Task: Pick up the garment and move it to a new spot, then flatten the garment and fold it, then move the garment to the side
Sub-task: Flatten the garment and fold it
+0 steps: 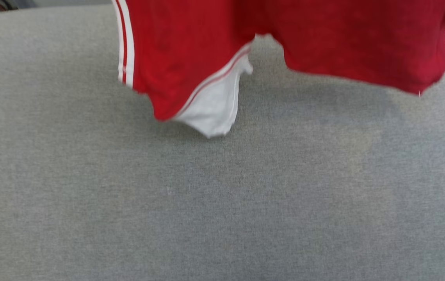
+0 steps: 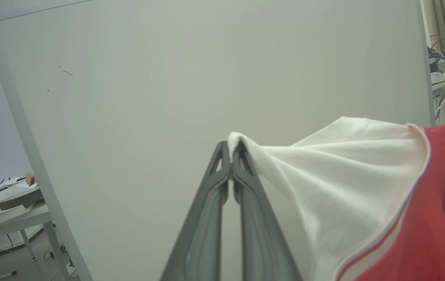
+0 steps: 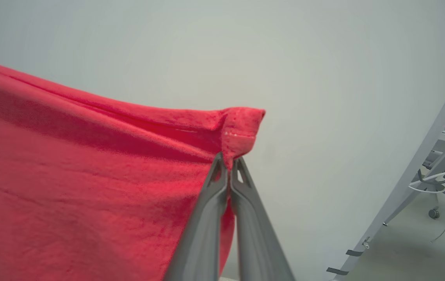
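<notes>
The red jersey T-shirt with white sleeves hangs spread in the air over the grey fabric-covered surface. The left gripper is pinched tight on a white sleeve's tip. The right gripper is clamped on a red hemmed corner, with a pale wall panel behind.

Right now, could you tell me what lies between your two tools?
The garment: the left tool pinches its white sleeve, the right tool a red corner, seen in both wrist views.

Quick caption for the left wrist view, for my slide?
Left gripper, jaws shut on the white sleeve of the red garment, holds it up before a pale wall.
</notes>
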Available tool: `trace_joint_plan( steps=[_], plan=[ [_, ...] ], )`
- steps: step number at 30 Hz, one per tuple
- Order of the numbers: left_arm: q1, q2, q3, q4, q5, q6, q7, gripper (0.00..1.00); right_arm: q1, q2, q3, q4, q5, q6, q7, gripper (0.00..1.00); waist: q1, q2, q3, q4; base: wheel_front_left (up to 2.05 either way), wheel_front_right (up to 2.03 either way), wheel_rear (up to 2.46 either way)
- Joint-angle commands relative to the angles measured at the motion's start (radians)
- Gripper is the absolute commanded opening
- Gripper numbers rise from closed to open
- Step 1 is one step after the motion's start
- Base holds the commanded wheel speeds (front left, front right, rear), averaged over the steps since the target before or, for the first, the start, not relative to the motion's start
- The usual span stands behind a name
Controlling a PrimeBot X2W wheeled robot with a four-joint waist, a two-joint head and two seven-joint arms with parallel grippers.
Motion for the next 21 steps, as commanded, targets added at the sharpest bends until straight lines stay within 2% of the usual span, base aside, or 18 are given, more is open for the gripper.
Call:
trace_joint_plan(
  steps=[1, 6, 10, 15, 21],
  plan=[
    [-0.062, -0.003, -0.003, 0.040, 0.020, -0.016, 0.008, 0.00, -0.038, -0.003, 0.007, 0.029, -0.015, -0.001, -0.020, 0.00, -0.0001, 0.0000, 0.139, -0.022, 0.00, 0.00, 0.00],
    [-0.294, -0.050, -0.063, 0.230, 0.098, -0.128, 0.024, 0.00, -0.191, 0.019, 0.060, 0.168, -0.055, -0.001, -0.110, 0.00, -0.0001, 0.0000, 0.234, -0.042, 0.00, 0.00, 0.00],
    [-0.494, -0.109, -0.117, 0.398, 0.177, -0.183, 0.012, 0.00, -0.314, 0.045, 0.097, 0.290, -0.102, -0.001, -0.198, 0.00, -0.0001, 0.0000, 0.300, -0.061, 0.00, 0.00, 0.00],
    [-0.687, -0.178, -0.182, 0.600, 0.268, -0.210, -0.065, 0.00, -0.455, 0.090, 0.115, 0.476, -0.189, -0.001, -0.329, 0.00, -0.0001, 0.0000, 0.357, -0.082, 0.00, 0.00, 0.00],
    [-0.848, -0.246, -0.247, 0.832, 0.346, -0.218, -0.229, 0.00, -0.606, 0.163, 0.095, 0.685, -0.269, -0.001, -0.500, 0.00, -0.0001, 0.0000, 0.399, -0.089, 0.00, 0.00, 0.00]
  ],
)
